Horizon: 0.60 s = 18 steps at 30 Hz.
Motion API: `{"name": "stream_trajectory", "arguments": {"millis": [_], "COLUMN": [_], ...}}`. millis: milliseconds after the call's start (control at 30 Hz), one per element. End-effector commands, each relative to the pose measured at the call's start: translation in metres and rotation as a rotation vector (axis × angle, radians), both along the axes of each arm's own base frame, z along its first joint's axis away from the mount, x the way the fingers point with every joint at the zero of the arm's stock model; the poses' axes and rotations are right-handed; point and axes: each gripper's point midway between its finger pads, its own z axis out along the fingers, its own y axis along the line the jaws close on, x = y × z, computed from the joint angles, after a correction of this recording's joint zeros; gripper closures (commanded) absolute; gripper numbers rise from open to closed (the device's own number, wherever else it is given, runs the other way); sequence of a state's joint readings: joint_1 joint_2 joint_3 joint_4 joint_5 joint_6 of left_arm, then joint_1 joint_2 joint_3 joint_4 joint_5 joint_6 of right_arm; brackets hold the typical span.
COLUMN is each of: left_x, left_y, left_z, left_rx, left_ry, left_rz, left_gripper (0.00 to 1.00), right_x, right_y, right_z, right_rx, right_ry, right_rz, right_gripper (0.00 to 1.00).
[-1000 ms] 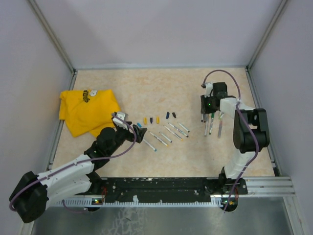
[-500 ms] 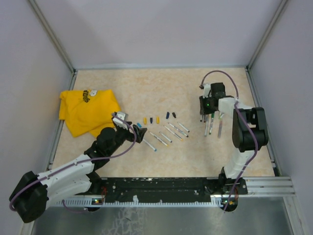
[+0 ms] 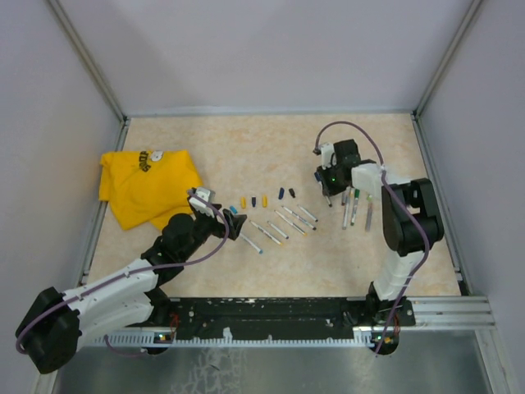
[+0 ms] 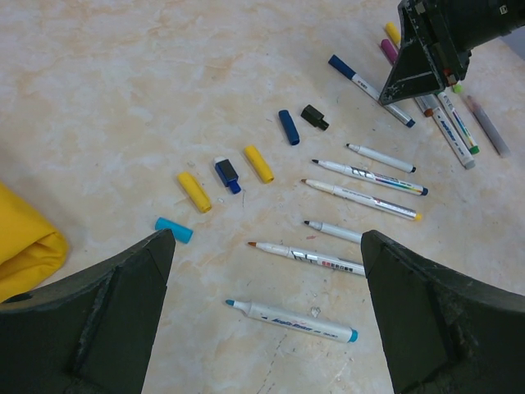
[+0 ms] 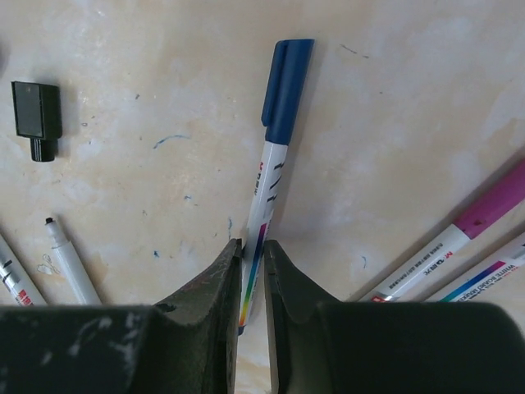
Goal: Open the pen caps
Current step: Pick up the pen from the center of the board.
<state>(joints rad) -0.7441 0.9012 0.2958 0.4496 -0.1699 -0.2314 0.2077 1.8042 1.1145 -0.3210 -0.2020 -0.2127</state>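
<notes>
My right gripper (image 5: 253, 246) is shut on the white barrel of a pen whose blue cap (image 5: 287, 90) is still on and points away from the fingers. In the top view that gripper (image 3: 327, 195) sits right of the row of loose pen caps (image 3: 265, 199). From the left wrist I see the caps: light blue (image 4: 174, 230), yellow (image 4: 194, 191), dark blue (image 4: 227, 174), yellow (image 4: 258, 163), blue (image 4: 288, 127), black (image 4: 314, 117). My left gripper (image 4: 267, 246) hangs wide open over several uncapped pens (image 4: 291, 320), holding nothing.
A yellow cloth (image 3: 148, 185) lies at the left, beside my left arm. More capped pens (image 3: 354, 205) lie right of the right gripper, one with a magenta cap (image 5: 492, 209). A loose black cap (image 5: 35, 115) lies left of the held pen. Metal frame rails border the table.
My right gripper has shifted left, away from the capped pens, and its fingers have closed further on the blue-capped pen. The left arm has not moved.
</notes>
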Motion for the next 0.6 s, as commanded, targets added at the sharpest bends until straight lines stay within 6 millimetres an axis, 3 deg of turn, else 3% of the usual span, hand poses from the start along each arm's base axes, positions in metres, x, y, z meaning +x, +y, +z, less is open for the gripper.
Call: {"name": "stream_trajectory", "arguments": {"millis": [0,400,567], "left_x": [0.001,-0.005,-0.008], "left_y": [-0.005,-0.016,-0.023], "left_z": [0.017,0.021,0.021], "left_rx": [-0.04,-0.086,-0.112], "left_ry": [-0.032,-0.013,0.001], "left_rz": [-0.02,-0.074,-0.107], "left_gripper": [0.0,0.0,0.0], "right_x": [0.003,0.0,-0.002], "right_y": [0.0,-0.011,-0.012], "right_z": [0.007,-0.005,-0.01], "right_rx": [-0.05,-0.156,-0.19], "right_ry": [-0.016,0.015,0.03], "right_rz": [0.043,0.068,0.079], "right_gripper": [0.83,0.74,0.75]}}
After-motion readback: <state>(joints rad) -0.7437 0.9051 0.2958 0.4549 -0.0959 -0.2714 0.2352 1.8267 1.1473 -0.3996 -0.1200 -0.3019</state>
